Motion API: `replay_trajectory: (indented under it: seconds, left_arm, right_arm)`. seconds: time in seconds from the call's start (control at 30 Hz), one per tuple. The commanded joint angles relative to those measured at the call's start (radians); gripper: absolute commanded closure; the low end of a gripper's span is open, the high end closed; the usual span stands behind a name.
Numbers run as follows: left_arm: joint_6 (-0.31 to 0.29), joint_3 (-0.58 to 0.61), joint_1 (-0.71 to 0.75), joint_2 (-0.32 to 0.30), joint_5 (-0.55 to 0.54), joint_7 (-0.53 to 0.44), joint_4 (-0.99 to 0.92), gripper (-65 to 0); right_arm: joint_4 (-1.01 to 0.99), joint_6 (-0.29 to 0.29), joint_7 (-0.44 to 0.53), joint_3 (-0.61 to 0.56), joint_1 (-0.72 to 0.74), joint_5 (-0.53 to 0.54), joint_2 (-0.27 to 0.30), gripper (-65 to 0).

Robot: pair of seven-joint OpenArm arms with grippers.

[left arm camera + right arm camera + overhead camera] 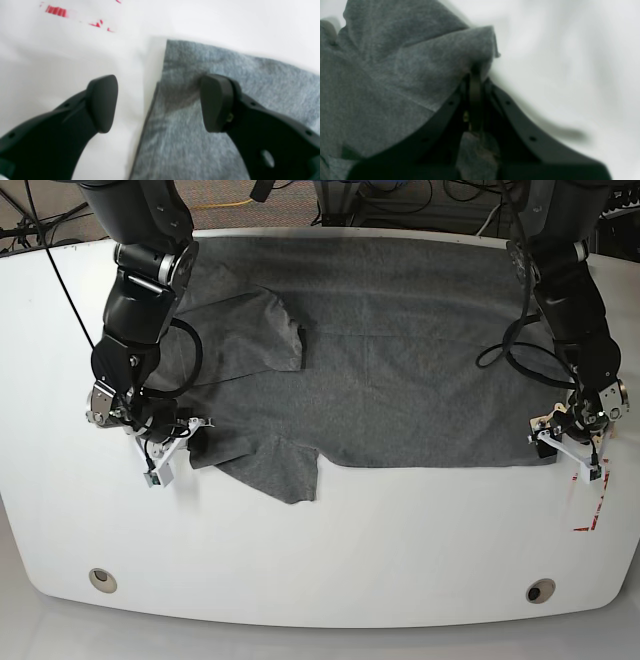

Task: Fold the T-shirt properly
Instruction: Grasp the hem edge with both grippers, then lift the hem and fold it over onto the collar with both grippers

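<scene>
The heather-grey T-shirt [400, 370] lies spread over most of the white table [330, 560], with one sleeve [255, 330] folded onto the body and a flap [280, 470] near the front edge. My right gripper [476, 75] is shut on a bunched fold of the T-shirt [395, 70]; in the base view the right gripper [190, 430] sits at the shirt's near left edge. My left gripper [160, 103] is open and straddles the T-shirt [225, 75] at the side edge of its corner: one fingertip [102, 102] is over bare table, the other over cloth. In the base view the left gripper [555, 442] is at the near right corner.
Red tape marks [590, 515] lie on the table just in front of the left gripper and show in the left wrist view as red marks [56, 11]. Two round holes [100, 578] [540, 590] sit near the table's front edge. Cables [520, 355] hang from both arms.
</scene>
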Motion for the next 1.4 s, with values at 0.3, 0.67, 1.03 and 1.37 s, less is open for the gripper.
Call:
replay_trajectory:
  seconds: [0.3, 0.67, 1.03, 1.37]
  left_arm:
    - [0.002, 0.144, -0.093, -0.019, -0.014, -0.053, -0.098, -42.1]
    - [0.002, 0.156, -0.090, -0.001, -0.007, -0.116, -0.097, -0.6]
    - [-0.005, 0.152, -0.031, -0.018, -0.013, -0.111, 0.064, -0.4]
    - [-0.191, 0.152, 0.093, -0.015, -0.013, -0.052, 0.334, -0.3]
  right_arm:
    - [0.069, 0.002, 0.012, 0.000, 0.025, 0.019, 0.011, 0.0]
    - [0.093, 0.002, 0.010, 0.000, 0.028, 0.019, 0.017, 0.0]
    - [0.296, 0.002, -0.095, 0.000, 0.022, 0.021, 0.013, 0.0]
    - [0.515, 0.002, -0.192, 0.000, -0.074, 0.028, 0.014, 0.0]
